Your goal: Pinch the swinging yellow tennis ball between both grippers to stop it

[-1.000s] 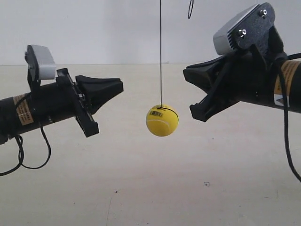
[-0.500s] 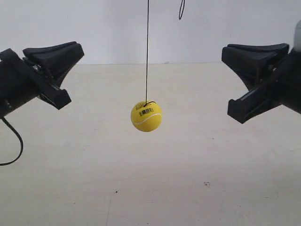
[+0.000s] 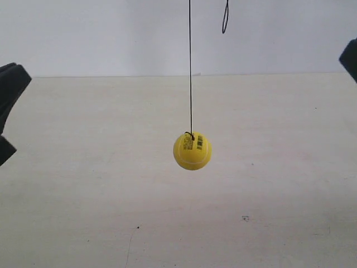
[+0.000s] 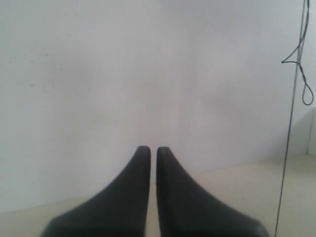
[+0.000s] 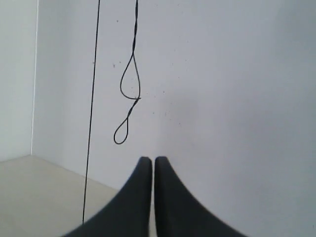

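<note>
The yellow tennis ball (image 3: 192, 151) hangs free on its thin black string (image 3: 190, 67) near the middle of the exterior view, barcode label facing the camera, above the table. Nothing touches it. Only a black tip of the gripper (image 3: 10, 84) of the arm at the exterior view's left shows at that edge. A corner of the other gripper (image 3: 351, 56) shows at the right edge. Both are far from the ball. The left gripper (image 4: 153, 148) and the right gripper (image 5: 152, 159) are shut on nothing, facing the white wall. The ball is out of both wrist views; only its string (image 4: 291, 148) (image 5: 91, 123) shows there.
A pale beige table (image 3: 111, 212) lies under the ball, with a white wall (image 3: 111, 33) behind. A second short string with a loop (image 3: 225, 17) dangles from above, to the right of the ball's string.
Both arms have drawn back outward, from flanking the ball to the frame edges. The ball swung left, then back right, and hangs a little lower in the picture.
</note>
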Robot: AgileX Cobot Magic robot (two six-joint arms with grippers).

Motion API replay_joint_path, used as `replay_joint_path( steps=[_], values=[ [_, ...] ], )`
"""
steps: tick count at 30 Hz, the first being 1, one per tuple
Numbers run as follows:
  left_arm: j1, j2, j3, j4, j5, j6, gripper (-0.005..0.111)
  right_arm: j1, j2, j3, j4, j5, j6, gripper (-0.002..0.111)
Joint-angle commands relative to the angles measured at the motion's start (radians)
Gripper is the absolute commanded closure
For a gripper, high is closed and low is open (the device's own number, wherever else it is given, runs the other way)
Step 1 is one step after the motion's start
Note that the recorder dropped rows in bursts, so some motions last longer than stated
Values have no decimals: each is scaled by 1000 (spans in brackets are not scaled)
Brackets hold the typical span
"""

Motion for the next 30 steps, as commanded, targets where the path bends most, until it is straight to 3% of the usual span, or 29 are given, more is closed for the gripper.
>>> replay_joint_path(
  steps=[1,7,18,30],
  values=[
    [-2,-109,81,-88,16,5,102,-1,-102,54,41,34,-7,108],
    [-2,-305,140,-88,16,5,102,-1,-289,93,49,117,24,108],
    [-2,-649,140,-74,191,-113,102,-1,-582,93,51,238,57,108],
    [-2,-893,140,-68,205,-190,102,-1,-605,93,57,235,65,108]
  ],
)
